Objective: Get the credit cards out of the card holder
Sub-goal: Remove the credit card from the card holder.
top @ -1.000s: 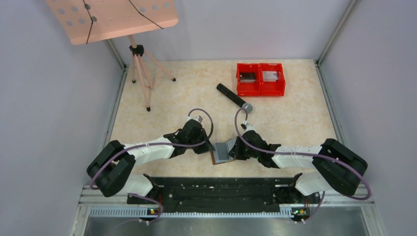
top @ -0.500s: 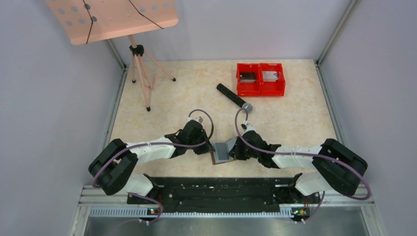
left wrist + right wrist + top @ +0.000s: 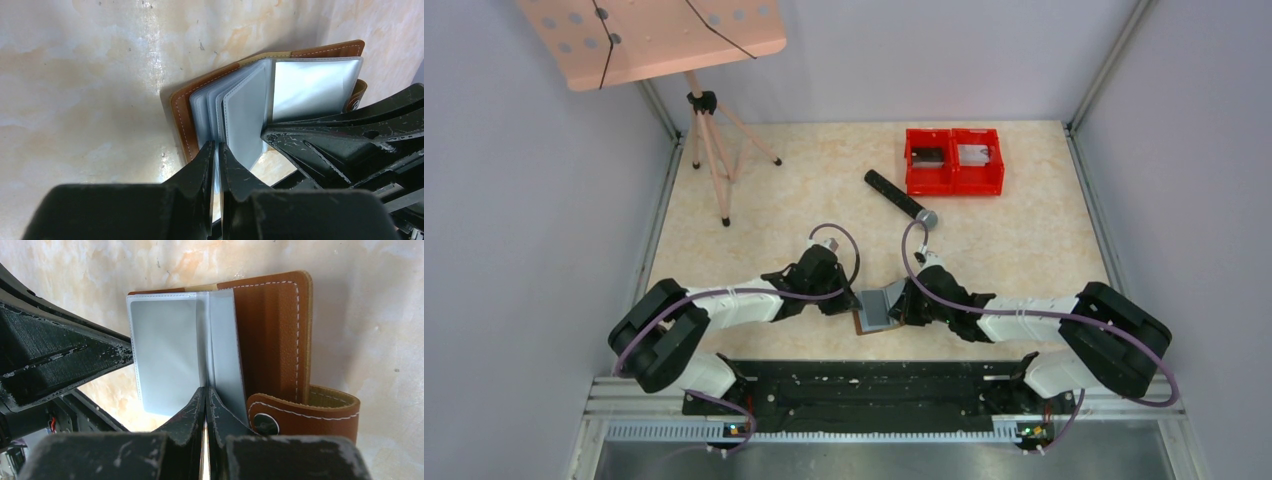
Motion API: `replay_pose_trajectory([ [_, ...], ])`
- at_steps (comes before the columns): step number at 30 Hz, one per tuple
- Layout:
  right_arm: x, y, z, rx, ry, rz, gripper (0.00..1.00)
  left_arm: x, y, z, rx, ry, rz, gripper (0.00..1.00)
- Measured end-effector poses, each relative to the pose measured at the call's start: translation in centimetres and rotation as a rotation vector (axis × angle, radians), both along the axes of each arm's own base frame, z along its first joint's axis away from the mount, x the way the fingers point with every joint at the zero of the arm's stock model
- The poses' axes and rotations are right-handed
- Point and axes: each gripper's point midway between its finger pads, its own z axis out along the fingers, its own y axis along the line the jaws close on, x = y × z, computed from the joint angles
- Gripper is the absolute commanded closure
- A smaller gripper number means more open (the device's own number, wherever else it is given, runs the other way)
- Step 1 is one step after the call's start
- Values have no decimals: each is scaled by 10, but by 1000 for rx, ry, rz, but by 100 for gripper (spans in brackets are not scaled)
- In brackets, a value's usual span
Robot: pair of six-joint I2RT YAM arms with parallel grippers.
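Leather holder (image 3: 876,312), fanned open, has sleeves (image 3: 245,120) pinched by left claw (image 3: 217,148) at 9 o'clock and right claw (image 3: 205,390) at 3 o'clock.

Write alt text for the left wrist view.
Left fingers pinch one grey plastic sleeve of the open brown card holder, whose sleeves fan out. Right fingers clamp another sleeve from the right; beige marbled table behind.

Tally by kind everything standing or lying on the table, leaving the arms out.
card holder: 1
red bins: 2
black cylinder: 1
music stand: 1
Total: 5
What lies inside the bins is too small to tell, so it is not counted.
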Motion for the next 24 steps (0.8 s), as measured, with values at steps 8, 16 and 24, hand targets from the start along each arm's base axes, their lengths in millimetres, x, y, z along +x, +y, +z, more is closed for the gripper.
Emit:
replay_pose_trajectory([
  [8,-1,0,0,2,1,4,92,0,-1,0,-2,0,-2,88],
  [16,-2,2,3,15,3,15,69,-2,-3,1,-7,1,-11,88],
  [24,-3,6,8,35,-4,33,55,-1,-6,-1,-4,9,-22,88],
])
